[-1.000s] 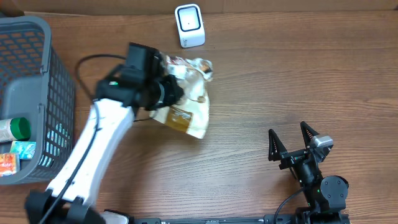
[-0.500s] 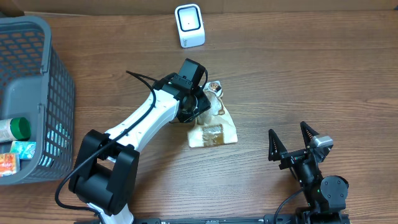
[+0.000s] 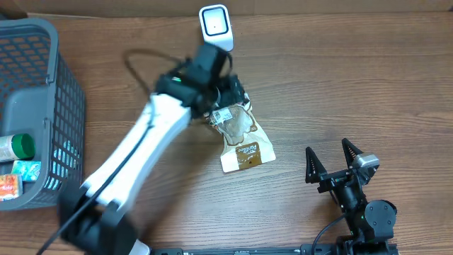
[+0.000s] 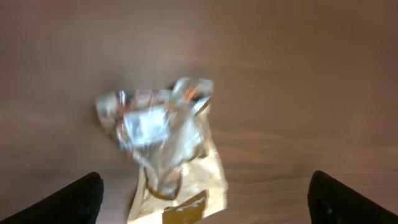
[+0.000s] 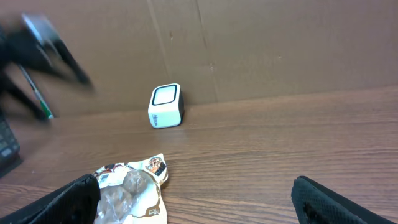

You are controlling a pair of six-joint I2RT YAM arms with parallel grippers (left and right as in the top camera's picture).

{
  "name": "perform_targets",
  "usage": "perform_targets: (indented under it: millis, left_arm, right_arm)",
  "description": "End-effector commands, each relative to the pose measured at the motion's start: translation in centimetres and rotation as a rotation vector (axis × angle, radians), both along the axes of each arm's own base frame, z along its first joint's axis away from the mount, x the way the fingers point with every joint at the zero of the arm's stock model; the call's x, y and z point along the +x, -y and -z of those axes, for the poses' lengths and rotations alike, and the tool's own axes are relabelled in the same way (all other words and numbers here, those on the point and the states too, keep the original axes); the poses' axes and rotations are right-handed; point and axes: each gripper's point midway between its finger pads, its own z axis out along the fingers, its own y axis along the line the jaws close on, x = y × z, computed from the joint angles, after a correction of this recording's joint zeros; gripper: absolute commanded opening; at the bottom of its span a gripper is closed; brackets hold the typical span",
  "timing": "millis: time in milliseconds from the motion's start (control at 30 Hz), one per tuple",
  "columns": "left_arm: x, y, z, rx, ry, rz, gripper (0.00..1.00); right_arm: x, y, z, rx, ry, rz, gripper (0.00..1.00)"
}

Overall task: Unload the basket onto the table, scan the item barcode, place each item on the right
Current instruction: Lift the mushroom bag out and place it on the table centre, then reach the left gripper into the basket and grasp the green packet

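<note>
The item, a crinkled tan and clear snack bag (image 3: 241, 136), lies flat on the wooden table, its white label near the top end. My left gripper (image 3: 228, 98) hovers open high above the bag's upper end, between it and the white scanner (image 3: 215, 28). In the left wrist view the bag (image 4: 169, 144) lies below the wide-apart fingers (image 4: 79, 200), with nothing gripped. My right gripper (image 3: 333, 164) stands open near the front right. Its view shows the bag (image 5: 134, 190) and the scanner (image 5: 165, 106).
A grey mesh basket (image 3: 42, 42) stands at the left edge, holding a green-capped bottle (image 3: 19, 146) and small packets. A cardboard wall (image 5: 261, 43) rises behind the scanner. My left arm (image 3: 134, 152) crosses the table diagonally from the front left.
The left gripper carried the bag rightward, opened and let it go. The bag now lies on the table, and the gripper has moved up toward the scanner. The right arm stayed still.
</note>
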Motion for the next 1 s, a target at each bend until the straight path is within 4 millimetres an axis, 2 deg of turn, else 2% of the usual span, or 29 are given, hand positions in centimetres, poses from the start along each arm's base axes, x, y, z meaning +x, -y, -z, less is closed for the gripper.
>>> perform_targets:
  millis: [0,100,200,300,400,500,567,633,700,867,967]
  left_arm:
    - [-0.4,-4.3,-12.0,0.062,0.315,0.060,0.89]
    - [-2.1,-8.8,-17.2,0.061,0.403,-0.038,0.89]
    - [-4.3,-15.0,-20.8,0.102,0.472,-0.206,0.88]
    - [-7.1,-21.8,-22.2,0.168,0.492,-0.437,0.89]
    - [-10.4,-28.2,-22.4,0.240,0.466,-0.680,0.88]
    - [-12.8,-32.7,-21.8,0.287,0.417,-0.851,0.88]
    - [-14.1,-35.7,-20.5,0.315,0.356,-0.958,0.87]
    - [-14.8,-37.2,-19.0,0.325,0.297,-1.012,0.87]
    - [-14.9,-38.7,-17.1,0.321,0.229,-1.058,0.87]
    - [-13.6,-41.7,-12.7,0.321,0.072,-1.102,0.86]
    - [-13.8,-43.5,-9.6,0.311,-0.059,-1.135,0.84]
  right_arm:
    - [0.0,0.1,0.1,-0.003,0.008,0.006,1.00]
    - [0.0,0.1,0.1,-0.003,0.008,0.006,1.00]
    - [0.0,0.1,0.1,-0.003,0.009,0.006,1.00]
    - [0.0,0.1,0.1,-0.003,0.008,0.006,1.00]
    - [0.0,0.1,0.1,-0.003,0.008,0.006,1.00]
    - [0.0,0.1,0.1,-0.003,0.008,0.006,1.00]
    - [0.0,0.1,0.1,-0.003,0.009,0.006,1.00]
    - [0.0,0.1,0.1,-0.003,0.008,0.006,1.00]
    - [0.0,0.1,0.1,-0.003,0.008,0.006,1.00]
    - [0.0,0.1,0.1,-0.003,0.008,0.006,1.00]
    - [0.0,0.1,0.1,-0.003,0.008,0.006,1.00]
